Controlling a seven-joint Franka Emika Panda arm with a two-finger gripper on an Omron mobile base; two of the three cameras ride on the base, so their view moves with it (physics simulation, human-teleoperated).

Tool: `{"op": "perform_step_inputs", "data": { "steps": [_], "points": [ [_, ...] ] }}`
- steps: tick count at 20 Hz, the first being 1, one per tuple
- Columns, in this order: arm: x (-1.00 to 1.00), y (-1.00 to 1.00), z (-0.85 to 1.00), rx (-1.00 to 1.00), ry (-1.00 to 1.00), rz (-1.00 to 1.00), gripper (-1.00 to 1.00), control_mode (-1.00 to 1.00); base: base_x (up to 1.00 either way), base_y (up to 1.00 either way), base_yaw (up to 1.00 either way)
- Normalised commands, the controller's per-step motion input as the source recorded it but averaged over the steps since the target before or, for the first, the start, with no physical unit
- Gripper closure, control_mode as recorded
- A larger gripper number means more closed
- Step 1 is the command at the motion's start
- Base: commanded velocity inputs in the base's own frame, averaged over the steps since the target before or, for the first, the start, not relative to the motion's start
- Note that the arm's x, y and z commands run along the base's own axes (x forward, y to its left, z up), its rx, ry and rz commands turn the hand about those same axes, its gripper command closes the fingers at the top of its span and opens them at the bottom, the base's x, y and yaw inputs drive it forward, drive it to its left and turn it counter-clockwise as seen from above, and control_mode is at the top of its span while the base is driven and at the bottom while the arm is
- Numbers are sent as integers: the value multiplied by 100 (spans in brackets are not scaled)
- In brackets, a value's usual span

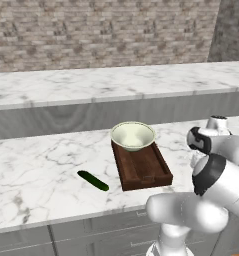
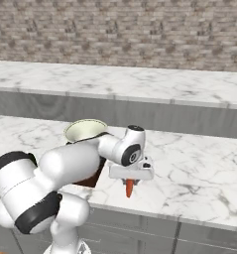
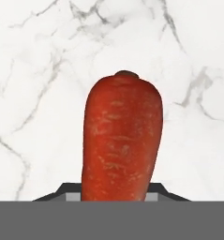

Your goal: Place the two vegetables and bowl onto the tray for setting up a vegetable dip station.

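The pale cream-green bowl (image 1: 133, 134) (image 2: 85, 130) sits on the far end of the dark brown wooden tray (image 1: 143, 170) (image 2: 92, 177). The dark green cucumber (image 1: 93, 180) lies on the marble counter left of the tray. My gripper (image 2: 130, 181) points down at the counter right of the tray, near the front edge. It is shut on the orange-red carrot (image 2: 129, 188), which sticks out below the hand. Seen from the hand, the carrot (image 3: 122, 140) rises between the fingers against the white marble, stem end away from me.
A raised marble ledge (image 1: 116, 85) runs behind the counter, with a brick wall beyond it. My own arm (image 1: 216, 180) hides much of the tray in the right base view. The counter's front edge (image 2: 154, 213) lies close below the carrot.
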Motion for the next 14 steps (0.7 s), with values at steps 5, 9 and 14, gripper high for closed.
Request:
{"op": "perform_step_inputs", "data": {
  "steps": [5,9,14],
  "points": [
    [-26,18,27,0,-15,31,100,-100,0,0,0],
    [-17,23,27,0,-18,32,100,-100,0,0,0],
    [-9,27,28,2,-20,31,100,-100,0,0,0]
  ]
}}
